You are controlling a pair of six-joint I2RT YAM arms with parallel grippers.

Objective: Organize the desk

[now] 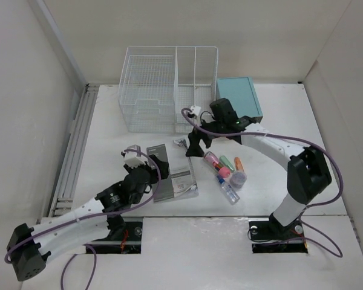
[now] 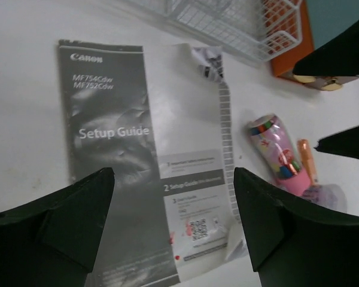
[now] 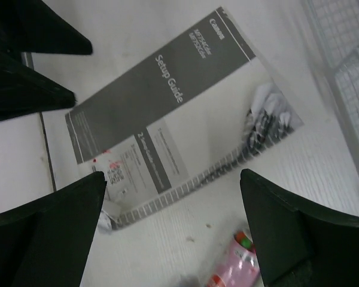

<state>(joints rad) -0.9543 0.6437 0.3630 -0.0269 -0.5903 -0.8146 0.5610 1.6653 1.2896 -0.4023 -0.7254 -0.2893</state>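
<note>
Between the pale walls (image 1: pixel 24 90) lay the large flat white matte desk (image 1: pixel 109 121), and on it a grey-and-white paper setup guide booklet (image 1: pixel 174 175). Above that booklet hung the left gripper (image 2: pixel 173 179) and right gripper (image 3: pixel 173 179), each with jaws spread wide and holding nothing; a white wire basket (image 1: pixel 163 90) stood behind.

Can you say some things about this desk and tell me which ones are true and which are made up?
1. The booklet lies flat on the desk. True.
2. The left fingers are squeezing the booklet. False: they are open above it, holding nothing.
3. The pens are inside the wire basket. False: they lie on the desk, right of the booklet.
4. The teal box stands beside the wire basket. True.
</note>
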